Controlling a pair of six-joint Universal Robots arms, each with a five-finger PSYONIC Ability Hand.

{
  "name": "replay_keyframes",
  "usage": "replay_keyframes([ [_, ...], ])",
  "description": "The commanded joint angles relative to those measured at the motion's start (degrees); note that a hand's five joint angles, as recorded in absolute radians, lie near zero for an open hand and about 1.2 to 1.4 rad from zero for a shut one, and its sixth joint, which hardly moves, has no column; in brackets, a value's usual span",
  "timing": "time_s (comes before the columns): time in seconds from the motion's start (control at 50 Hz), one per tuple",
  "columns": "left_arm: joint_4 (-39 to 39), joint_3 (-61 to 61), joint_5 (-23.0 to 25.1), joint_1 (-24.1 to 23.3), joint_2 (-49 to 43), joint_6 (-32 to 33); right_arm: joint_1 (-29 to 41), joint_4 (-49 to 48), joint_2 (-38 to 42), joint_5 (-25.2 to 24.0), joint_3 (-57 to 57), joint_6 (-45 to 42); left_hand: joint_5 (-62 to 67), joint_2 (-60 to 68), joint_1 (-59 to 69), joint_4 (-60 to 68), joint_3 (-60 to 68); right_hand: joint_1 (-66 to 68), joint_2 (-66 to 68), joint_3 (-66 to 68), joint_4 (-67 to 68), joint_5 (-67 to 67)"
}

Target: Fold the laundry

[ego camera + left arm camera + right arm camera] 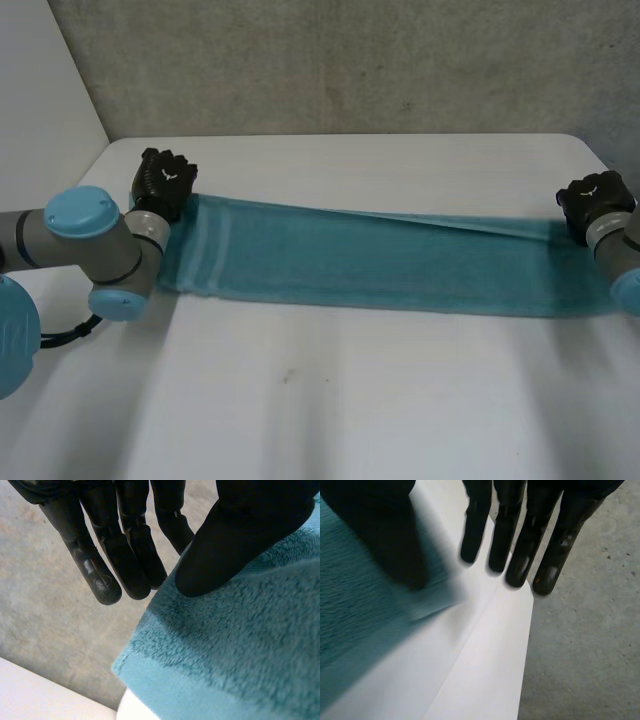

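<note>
White table [350,400] under towel [400,265], concrete [350,60] beyond

The towel's [400,265] right end is hidden behind the right arm [615,245].

Soft, even light falls on the white table [330,420], which is brightest along its far edge in the head view and greyer toward the near side. The concrete wall [350,60] behind it is evenly lit, a dull mid-grey. The teal towel [400,265] throws a thin, soft-edged shadow along its near edge, so the light comes from above and beyond. The left hand [125,510] carries a faint sheen on its fingers [102,582], and the right hand [530,510] does too.
</note>
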Motion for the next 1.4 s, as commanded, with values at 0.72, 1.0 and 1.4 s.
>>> replay_keyframes([
  [0.72,4.39,-33.96,-0.91,-3.84,32.15,-11.14,-13.99,11.03,-29.8,-18.01,25.64,15.08,-57.07,-58.41,-55.2,-58.36,-58.13,-14.8,-21.64,-23.23,-23.17,-24.48],
  [1.0,-1.05,-37.13,-1.52,-3.75,36.02,-19.59,-17.52,7.17,-21.37,-27.6,28.2,12.0,-56.56,-57.9,-54.7,-57.86,-57.63,6.58,-0.27,-1.85,-1.8,-3.11],
  [1.4,-1.06,-37.83,-3.46,-3.84,35.85,-20.03,-17.52,4.79,-16.7,-27.16,28.38,10.15,-56.56,-57.9,-54.7,-57.86,-57.63,12.45,5.61,4.02,4.08,2.76],
])
